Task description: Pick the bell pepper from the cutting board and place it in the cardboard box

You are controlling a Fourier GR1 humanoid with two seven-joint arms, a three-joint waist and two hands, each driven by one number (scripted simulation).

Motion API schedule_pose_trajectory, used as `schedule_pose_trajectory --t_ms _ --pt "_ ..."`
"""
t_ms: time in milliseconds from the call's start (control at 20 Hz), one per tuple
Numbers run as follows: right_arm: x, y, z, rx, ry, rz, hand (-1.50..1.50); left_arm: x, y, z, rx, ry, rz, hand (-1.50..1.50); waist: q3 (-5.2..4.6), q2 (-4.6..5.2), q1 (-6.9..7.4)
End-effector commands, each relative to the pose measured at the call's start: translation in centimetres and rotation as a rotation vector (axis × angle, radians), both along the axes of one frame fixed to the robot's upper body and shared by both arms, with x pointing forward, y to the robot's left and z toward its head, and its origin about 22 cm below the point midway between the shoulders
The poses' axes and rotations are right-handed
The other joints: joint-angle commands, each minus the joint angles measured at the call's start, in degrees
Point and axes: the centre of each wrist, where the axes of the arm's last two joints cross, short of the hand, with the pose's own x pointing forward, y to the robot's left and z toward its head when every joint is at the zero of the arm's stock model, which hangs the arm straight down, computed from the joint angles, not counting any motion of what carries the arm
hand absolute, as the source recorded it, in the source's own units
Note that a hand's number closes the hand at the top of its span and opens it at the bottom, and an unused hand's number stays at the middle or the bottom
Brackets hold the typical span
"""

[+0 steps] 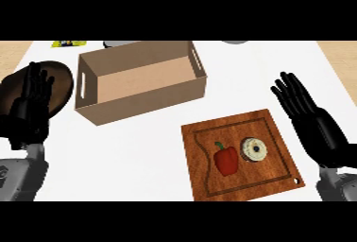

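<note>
The place is a kitchen. A white counter [125,151] fills the view, with wood-toned floor [14,49] showing past its far corners. On the counter lies a wooden cutting board [268,172] with a groove round its edge and a small hole at one corner. It carries food: a red bell pepper [226,160] and a ring-shaped pastry [254,149] just beside it. A dark round dish [63,80] sits at the left, near an open cardboard box [140,80].

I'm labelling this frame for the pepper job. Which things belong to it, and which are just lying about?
For the job:
- bell pepper
- cutting board under it
- cardboard box
- right hand, open beside the board

Lying about:
- doughnut on the board
- dark plate behind the open left hand
- yellow item, far edge
</note>
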Motion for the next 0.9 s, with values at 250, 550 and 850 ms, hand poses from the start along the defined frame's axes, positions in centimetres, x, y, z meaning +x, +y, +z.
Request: schedule_pose_trajectory --t_ms 250,550,850 --pt "-0.5 1.4 -2.5 -0.086 0.137 0.214 -1.50 -3.4 7.2 -1.7 0.413 0.309 0.084 0.00 -0.87 1.12 2.75" --pt "-2.7 -2.1 -8.9 -0.449 -0.049 0.263 -1.50 -3.5 5.3 -4.3 0.358 0.370 0.046 0.00 -0.73 1.58 2.04" --pt "-1.8 -7.2 -10.1 -0.324 -0.171 0.350 -1.50 -4.5 5.8 -4.1 0.361 0.374 0.039 0.00 -0.90 1.05 1.62"
